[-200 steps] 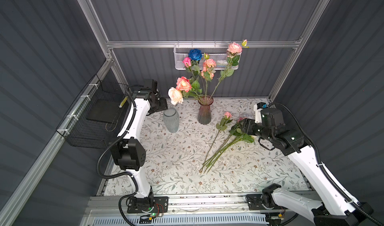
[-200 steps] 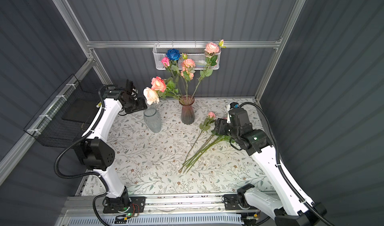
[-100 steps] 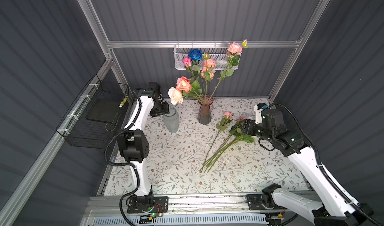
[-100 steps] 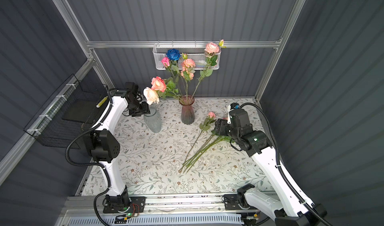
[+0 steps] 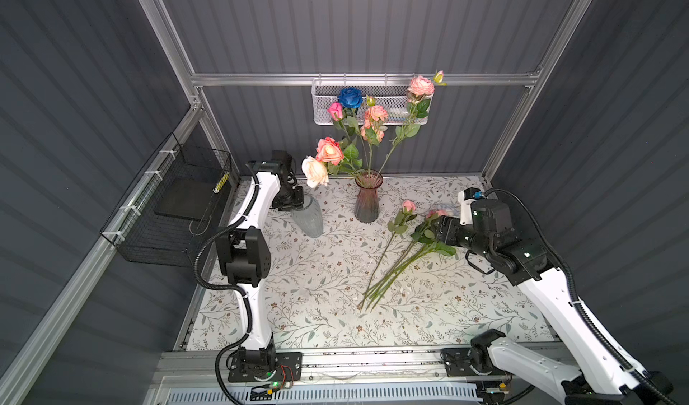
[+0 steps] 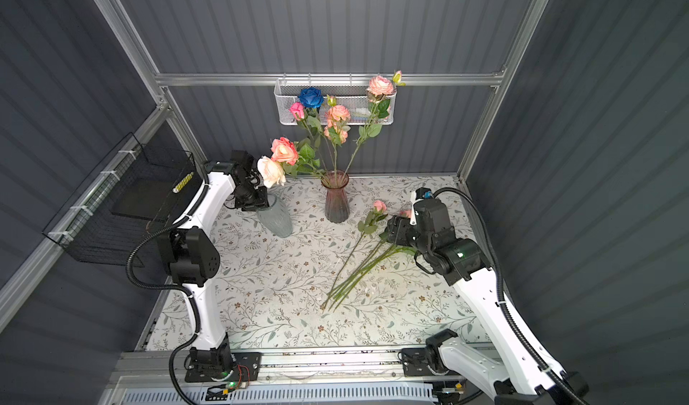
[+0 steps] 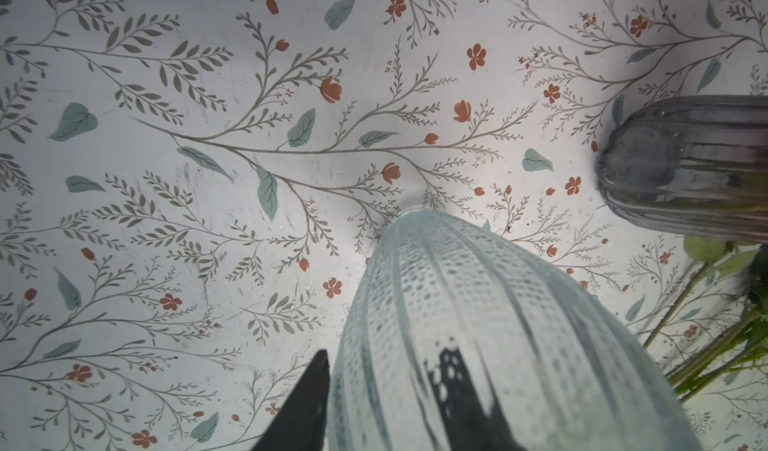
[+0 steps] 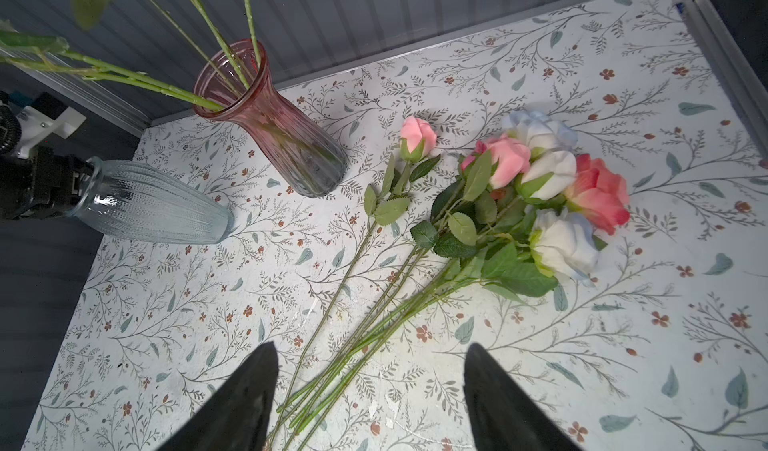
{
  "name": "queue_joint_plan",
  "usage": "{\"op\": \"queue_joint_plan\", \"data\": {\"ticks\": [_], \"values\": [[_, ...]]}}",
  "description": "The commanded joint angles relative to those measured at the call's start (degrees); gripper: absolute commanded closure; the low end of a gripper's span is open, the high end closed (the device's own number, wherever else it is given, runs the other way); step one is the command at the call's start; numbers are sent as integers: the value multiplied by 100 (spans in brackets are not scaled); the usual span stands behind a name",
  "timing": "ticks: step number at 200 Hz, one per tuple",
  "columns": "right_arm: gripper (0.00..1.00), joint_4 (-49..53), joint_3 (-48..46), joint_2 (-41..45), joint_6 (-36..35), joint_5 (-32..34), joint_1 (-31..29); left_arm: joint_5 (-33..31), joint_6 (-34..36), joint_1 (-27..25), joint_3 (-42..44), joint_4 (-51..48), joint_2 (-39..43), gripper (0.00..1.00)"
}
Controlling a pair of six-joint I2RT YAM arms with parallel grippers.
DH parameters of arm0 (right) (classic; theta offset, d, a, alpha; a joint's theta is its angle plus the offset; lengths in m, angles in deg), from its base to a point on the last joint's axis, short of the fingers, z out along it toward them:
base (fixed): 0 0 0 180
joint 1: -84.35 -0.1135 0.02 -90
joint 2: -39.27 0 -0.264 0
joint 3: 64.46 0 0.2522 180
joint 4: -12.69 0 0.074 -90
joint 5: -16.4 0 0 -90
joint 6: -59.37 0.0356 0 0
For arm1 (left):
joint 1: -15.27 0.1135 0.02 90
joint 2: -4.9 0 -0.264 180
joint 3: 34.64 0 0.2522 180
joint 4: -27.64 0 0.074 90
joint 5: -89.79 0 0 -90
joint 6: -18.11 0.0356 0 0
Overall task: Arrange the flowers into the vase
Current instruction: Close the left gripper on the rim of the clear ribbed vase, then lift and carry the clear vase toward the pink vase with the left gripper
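The left gripper (image 5: 293, 202), newly swung in, is closing on the neck of the clear vase (image 5: 308, 218) left of the pink vase (image 5: 367, 202), grip unconfirmed, seemingly readying it for the flowers (image 8: 498, 204) lying on the pink vase's other side beneath the open-jawed right gripper (image 8: 370, 347).

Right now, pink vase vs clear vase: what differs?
The pink vase holds rose stems; the clear vase holds none. The pink vase has a flared rim; the clear vase narrows to its neck. The left end effector is at the clear vase's neck; the pink vase stands ungripped. Both are ribbed glass.
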Motion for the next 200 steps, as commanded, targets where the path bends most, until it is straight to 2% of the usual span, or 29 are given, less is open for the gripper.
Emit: {"op": "queue_joint_plan", "data": {"ticks": [1,85,151,200], "values": [[28,-133,-86,81,-83,-47,29,167,140,-56,101,-319,144,62],[28,-185,-158,167,-56,-120,66,-149,251,-141,145,-540,325,80],[28,-240,-203,188,-51,-180,82,-492,316,-317,99,-672,359,98],[28,-266,-232,199,-39,-196,99,-959,321,-581,60,-843,464,100]]}}
